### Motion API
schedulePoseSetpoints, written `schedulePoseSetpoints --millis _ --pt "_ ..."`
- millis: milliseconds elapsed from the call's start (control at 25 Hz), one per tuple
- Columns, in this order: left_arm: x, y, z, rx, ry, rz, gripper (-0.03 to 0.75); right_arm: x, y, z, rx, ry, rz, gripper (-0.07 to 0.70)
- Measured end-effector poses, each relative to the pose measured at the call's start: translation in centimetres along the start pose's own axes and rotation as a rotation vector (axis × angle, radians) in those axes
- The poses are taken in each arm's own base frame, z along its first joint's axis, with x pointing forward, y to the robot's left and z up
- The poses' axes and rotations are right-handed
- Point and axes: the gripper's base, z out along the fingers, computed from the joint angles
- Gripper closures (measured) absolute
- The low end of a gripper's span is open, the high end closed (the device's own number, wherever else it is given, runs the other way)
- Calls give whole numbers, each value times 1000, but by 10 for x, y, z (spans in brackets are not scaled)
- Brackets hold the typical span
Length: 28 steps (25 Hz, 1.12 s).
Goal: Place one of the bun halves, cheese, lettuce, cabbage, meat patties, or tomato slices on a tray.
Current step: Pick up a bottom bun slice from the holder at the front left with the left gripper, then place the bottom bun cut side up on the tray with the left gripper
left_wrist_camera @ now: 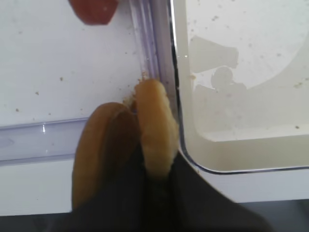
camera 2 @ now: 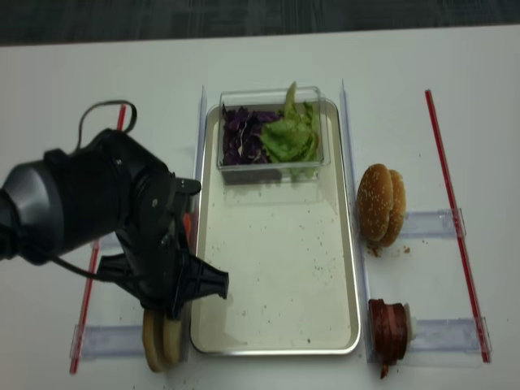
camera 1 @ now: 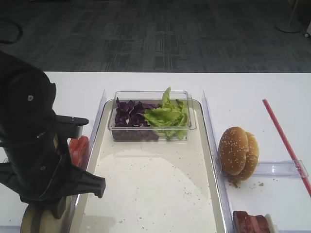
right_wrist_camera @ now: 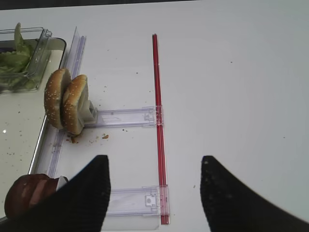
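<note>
Two bun halves (left_wrist_camera: 104, 145) stand on edge in a clear holder just left of the tray (left_wrist_camera: 241, 121). My left gripper (left_wrist_camera: 157, 166) is shut on the paler right-hand bun half (left_wrist_camera: 154, 125), which touches the tray's rim. From above, the left arm (camera 2: 122, 219) hides only part of that gripper; the bun halves (camera 2: 162, 345) show below it. Tomato slices (camera 1: 78, 149) stand further back along the tray (camera 1: 155, 189). Lettuce (camera 1: 167, 116) and cabbage (camera 1: 129, 114) fill a clear tub. Meat patties (camera 2: 388, 325) stand right of the tray. My right gripper (right_wrist_camera: 155, 159) hangs open over the table. Cheese is out of view.
Two sesame-seeded buns (camera 1: 238, 153) stand on edge in a clear strip holder (camera 1: 282, 168) right of the tray. A red strip (right_wrist_camera: 158, 116) runs along the table's right side and another (camera 2: 97, 260) along the left. Crumbs speckle the tray floor.
</note>
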Motion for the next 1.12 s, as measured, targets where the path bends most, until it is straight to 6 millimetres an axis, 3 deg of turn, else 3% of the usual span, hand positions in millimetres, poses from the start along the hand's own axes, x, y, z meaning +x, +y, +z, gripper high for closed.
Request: schedulePoseSetpoints --millis 440,640,800,1120 --pt "5 5 -58 52 -112 1 695 0 0 0 0 0 4 186" --pt "1 7 -70 34 -148 12 697 0 0 0 0 0 4 186" --pt "-9 7 -83 25 -196 9 698 0 0 0 0 0 4 186" --pt "-49 12 -94 18 -198 4 699 0 0 0 0 0 2 186"
